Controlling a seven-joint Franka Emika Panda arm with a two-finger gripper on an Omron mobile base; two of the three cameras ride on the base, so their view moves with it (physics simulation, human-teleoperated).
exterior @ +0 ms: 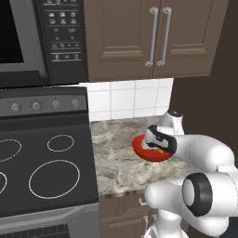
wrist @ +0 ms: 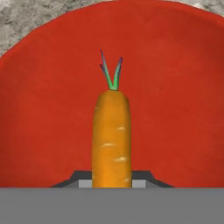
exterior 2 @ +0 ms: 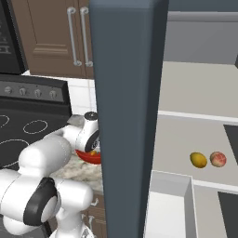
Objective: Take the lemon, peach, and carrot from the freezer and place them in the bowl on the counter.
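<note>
My gripper [wrist: 112, 181] is shut on the orange carrot [wrist: 112, 135], whose green top points away from the hand. Right beneath it lies the red bowl [wrist: 43, 109]; whether the carrot touches the bowl I cannot tell. From the left base view the hand reaches down into the bowl [exterior: 141, 151] on the marble counter [exterior: 116, 162], with a bit of the carrot [exterior: 159, 151] showing. The yellow lemon [exterior 2: 198, 160] and the pink-red peach [exterior 2: 217, 159] lie side by side on a grey shelf of the open freezer [exterior 2: 204, 107].
The freezer's dark blue-grey door [exterior 2: 128, 116] stands open between the counter and the shelves. A white drawer [exterior 2: 167, 204] is pulled out below the fruit. The black stovetop [exterior: 42, 172] lies left of the counter, with brown wall cabinets [exterior: 153, 37] above.
</note>
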